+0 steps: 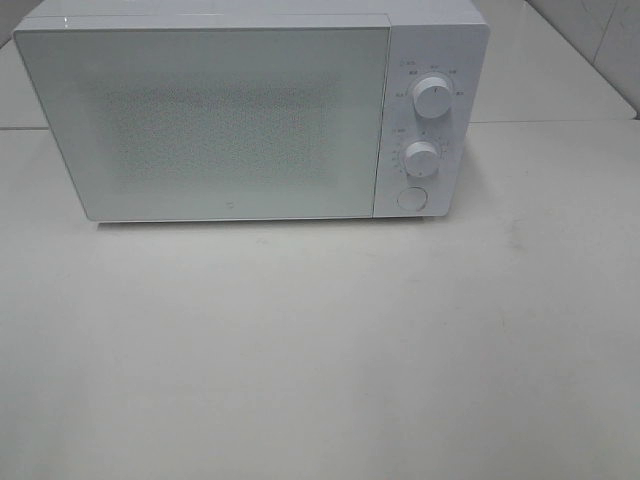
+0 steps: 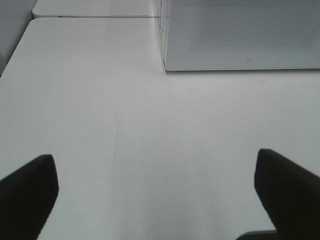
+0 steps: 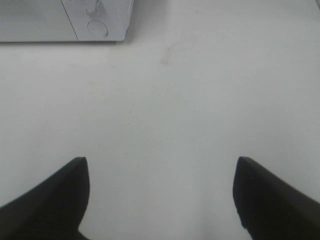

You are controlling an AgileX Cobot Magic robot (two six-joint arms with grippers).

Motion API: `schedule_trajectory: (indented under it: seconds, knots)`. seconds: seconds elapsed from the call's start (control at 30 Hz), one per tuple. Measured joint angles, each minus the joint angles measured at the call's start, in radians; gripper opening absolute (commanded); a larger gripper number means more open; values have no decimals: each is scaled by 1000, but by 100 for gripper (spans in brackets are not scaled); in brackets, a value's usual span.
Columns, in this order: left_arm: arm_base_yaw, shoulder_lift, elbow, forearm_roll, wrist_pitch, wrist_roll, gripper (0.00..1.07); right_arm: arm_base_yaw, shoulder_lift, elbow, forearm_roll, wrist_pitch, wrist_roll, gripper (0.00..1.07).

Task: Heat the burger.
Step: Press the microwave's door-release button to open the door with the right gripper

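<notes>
- We see no burger in any view, so we cannot tell where it is. It is not on the table (image 1: 320, 350) in front of the microwave (image 1: 250, 110), and the frosted door (image 1: 200, 120) lets nothing show through.
- For the same reason, we cannot tell which way the burger points or how its long axis lies.
- The door is closed, and we judge that the step in hand is to deal with the microwave itself.
- The left gripper (image 2: 155, 157) hovers over the table in front of the microwave's left corner, jaws wide apart and holding nothing.
- The right gripper (image 3: 160, 160) hovers in front of the microwave's control side, jaws also well apart and empty.
- The next move probably calls for the right gripper to reach the round button (image 1: 411, 198) below the lower knob (image 1: 422, 157) on the microwave's panel.
</notes>
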Motion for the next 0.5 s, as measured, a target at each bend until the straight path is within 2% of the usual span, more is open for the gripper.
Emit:
schedule_trajectory:
  seconds: [0.2,0.5]
  knots:
    - [0,0,0,0,0,0,100,-33,-114,0,5,0,0,76]
    - [0,0,0,0,0,0,100,-43,-133,0,19,0,-8,76]
